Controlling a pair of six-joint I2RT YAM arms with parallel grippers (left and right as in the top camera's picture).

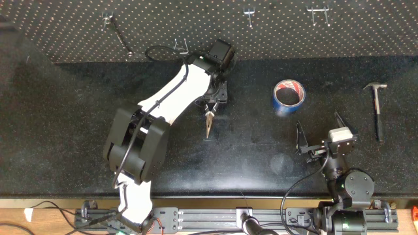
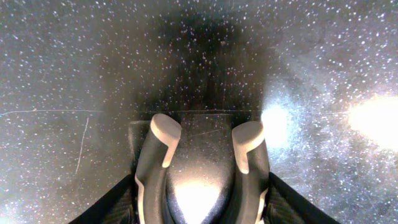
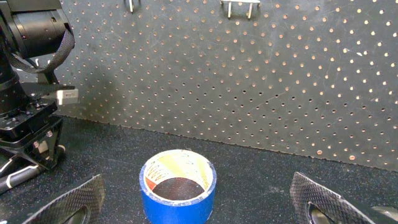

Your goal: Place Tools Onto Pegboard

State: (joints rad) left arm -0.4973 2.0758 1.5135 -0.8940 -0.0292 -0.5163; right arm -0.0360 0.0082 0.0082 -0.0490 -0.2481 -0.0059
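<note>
Black perforated pegboard already carries one slim dark tool; before it wait metal pliers, blue tape roll and black-handled hammer, while left gripper holds the pliers and right gripper gapes empty.

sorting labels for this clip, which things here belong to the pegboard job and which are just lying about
For the job:
pegboard
hooks
pliers, under the left arm
tape roll
hammer

Just lying about:
loose cables along the front edge by the arm bases
</note>
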